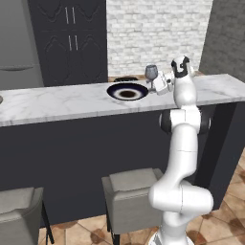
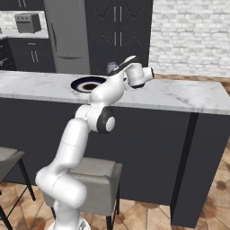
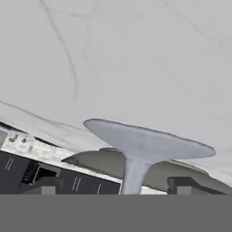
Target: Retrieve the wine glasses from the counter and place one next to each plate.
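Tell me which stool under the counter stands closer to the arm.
The stool beside the arm, at its lower links, mid-picture in the left base view; the other stool sits at that view's far left edge.

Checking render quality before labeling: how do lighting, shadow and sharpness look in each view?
Left base view: flat even light, wine glass small but legible. Right base view: arm hides most of the glass. Hand view: the glass foot looms close, soft shadow on the marble counter.

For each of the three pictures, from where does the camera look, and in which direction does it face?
Left base view: behind the arm's left, facing the counter; arm at right, tool beside the wine glass and plate.
Right base view: behind its right, same counter, plate and glass; arm at left.
Hand view: on the hand, close to the glass's foot on marble; finger tips below.
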Robot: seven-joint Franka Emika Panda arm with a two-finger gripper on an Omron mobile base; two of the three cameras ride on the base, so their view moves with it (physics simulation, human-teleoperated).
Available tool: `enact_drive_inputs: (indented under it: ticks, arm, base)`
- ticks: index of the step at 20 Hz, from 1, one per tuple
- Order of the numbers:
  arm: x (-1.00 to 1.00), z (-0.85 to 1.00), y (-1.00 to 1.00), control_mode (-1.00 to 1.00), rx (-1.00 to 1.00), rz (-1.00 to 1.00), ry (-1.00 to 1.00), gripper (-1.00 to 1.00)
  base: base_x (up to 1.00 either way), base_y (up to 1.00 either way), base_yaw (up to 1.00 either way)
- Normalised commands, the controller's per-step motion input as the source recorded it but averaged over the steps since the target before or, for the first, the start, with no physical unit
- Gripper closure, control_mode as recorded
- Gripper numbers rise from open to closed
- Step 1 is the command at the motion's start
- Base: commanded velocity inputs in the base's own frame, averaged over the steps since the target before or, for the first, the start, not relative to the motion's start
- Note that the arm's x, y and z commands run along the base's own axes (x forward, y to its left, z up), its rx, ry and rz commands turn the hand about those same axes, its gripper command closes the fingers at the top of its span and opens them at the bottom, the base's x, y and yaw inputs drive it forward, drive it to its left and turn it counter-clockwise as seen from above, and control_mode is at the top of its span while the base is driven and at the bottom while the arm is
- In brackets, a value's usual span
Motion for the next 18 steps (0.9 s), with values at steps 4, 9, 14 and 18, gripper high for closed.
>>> enact_drive_inputs:
  ticks: [4,9,14,18]
  arm:
    - [0.00,0.00,-0.02,-1.00,0.00,0.00,0.00,-1.00]
    - [0.00,0.00,-0.16,-1.00,0.00,0.00,0.00,-1.00]
    - [0.00,0.00,-0.23,-1.00,0.00,0.00,0.00,-1.00]
    - [-0.05,0.00,-0.14,-1.00,0.00,-0.04,0.00,-1.00]
  base:
    - [0.00,0.00,0.00]
    - [0.00,0.00,0.00]
    - [0.00,0.00,0.00]
    - [0.00,0.00,0.00]
